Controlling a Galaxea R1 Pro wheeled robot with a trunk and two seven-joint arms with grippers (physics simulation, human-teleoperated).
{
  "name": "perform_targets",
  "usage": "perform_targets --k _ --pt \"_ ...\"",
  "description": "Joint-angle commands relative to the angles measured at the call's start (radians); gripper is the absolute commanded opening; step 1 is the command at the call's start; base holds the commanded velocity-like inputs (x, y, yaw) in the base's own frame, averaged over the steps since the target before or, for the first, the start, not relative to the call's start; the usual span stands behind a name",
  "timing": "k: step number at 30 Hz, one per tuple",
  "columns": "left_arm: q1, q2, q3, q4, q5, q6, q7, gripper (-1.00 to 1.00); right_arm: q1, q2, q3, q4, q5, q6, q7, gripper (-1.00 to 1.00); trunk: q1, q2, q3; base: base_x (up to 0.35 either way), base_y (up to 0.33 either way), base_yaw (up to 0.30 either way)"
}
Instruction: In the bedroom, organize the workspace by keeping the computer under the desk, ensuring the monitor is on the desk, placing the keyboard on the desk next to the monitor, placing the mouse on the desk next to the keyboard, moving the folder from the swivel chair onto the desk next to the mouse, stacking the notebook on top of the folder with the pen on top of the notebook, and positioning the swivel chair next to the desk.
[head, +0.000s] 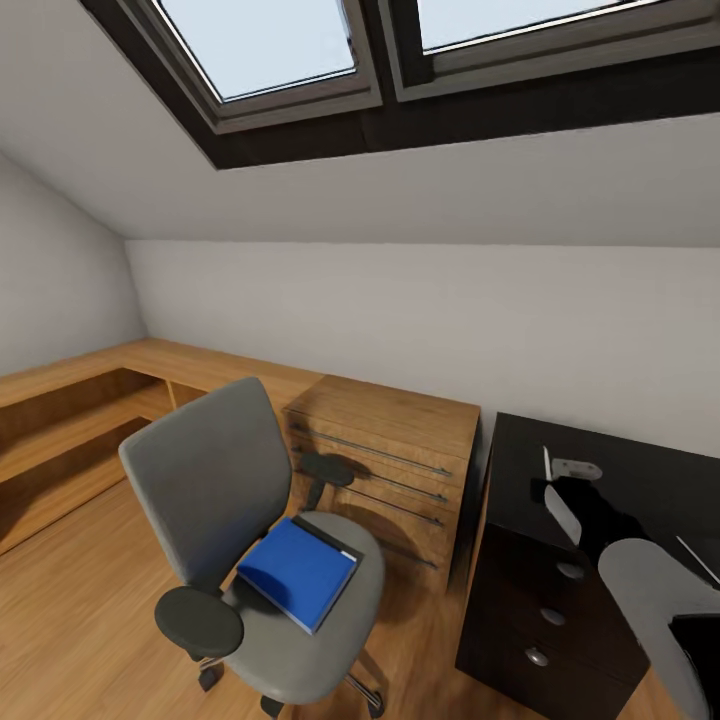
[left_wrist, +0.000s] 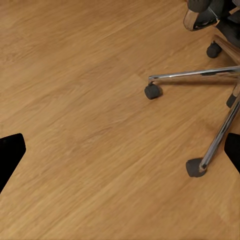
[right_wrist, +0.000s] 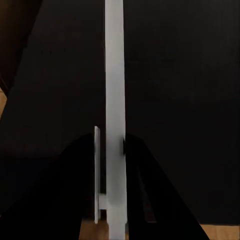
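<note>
The grey swivel chair (head: 210, 470) stands on the wood floor left of the black desk (head: 640, 470), and the blue folder (head: 297, 570) lies on its seat. Over the desk's left end, my right gripper (head: 575, 510) is shut on a thin pale grey-white pen; the dark fingers (right_wrist: 145, 200) press on both its sides. A thin white stick lies on the desk by my right arm. My left gripper (left_wrist: 120, 150) hangs open over bare floor beside the chair's chrome base (left_wrist: 200, 74).
A light-wood drawer cabinet (head: 400, 440) stands between chair and desk against the low wall. A low wooden shelf (head: 70, 420) runs along the left wall. The desk's drawer unit (head: 545, 610) has round silver knobs. Sloped ceiling with skylights (head: 300, 50) overhead.
</note>
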Motion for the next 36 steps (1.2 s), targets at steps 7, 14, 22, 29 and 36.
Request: perform_targets --k 7,14,22,29,36 --pt "0.001 0.000 -0.001 0.001 -0.006 -0.003 0.009 1.00 -0.034 -0.002 0.008 0.087 0.001 -0.055 0.013 -1.00 0.000 -0.001 -0.001 0.000 0.000 0.000" --pt "0.001 0.000 -0.001 0.001 -0.003 -0.004 0.013 1.00 -0.040 0.001 0.007 0.086 -0.006 0.034 0.057 -1.00 0.000 -0.001 -0.001 0.000 0.000 0.000" --pt "0.001 -0.001 0.003 0.001 0.000 -0.040 0.018 1.00 -0.041 0.002 0.005 0.081 -0.008 0.072 0.063 -1.00 0.012 -0.022 -0.011 0.000 0.000 0.000" --pt "0.001 -0.002 0.005 0.001 0.001 -0.043 0.018 1.00 -0.041 0.003 0.005 0.081 -0.008 0.072 0.064 -1.00 0.038 -0.071 -0.032 0.000 0.000 0.000" --pt "0.001 -0.003 0.005 0.001 -0.001 -0.043 0.018 1.00 -0.041 0.004 0.005 0.081 -0.008 0.072 0.064 -1.00 0.065 -0.120 -0.054 0.000 0.000 0.000"
